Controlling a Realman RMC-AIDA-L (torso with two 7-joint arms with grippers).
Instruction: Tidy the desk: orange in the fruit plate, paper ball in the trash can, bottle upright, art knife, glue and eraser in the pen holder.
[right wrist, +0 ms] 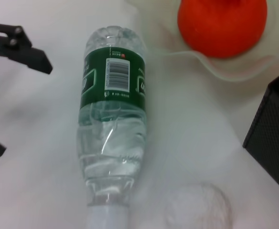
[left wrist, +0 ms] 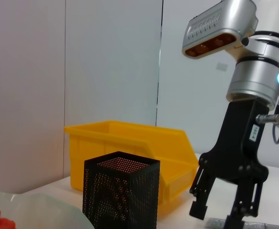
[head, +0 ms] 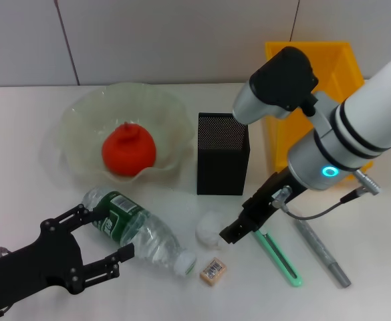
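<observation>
Right tool [head: 232,231], fingers apart, hangs over the crumpled white paper ball [head: 209,228]; closing off-centre could flick it against the lying clear plastic bottle [head: 138,231]

White-silver right arm [head: 355,134], cyan ring light, grey cable; black hands.

The head camera looks down from above on the whole desk [head: 21,134]. The left wrist camera sits low near the desk, facing across at the black mesh holder [left wrist: 121,193] and the yellow bin [left wrist: 129,143]. The right wrist camera looks down closely on the bottle [right wrist: 111,124], which the head view shares
</observation>
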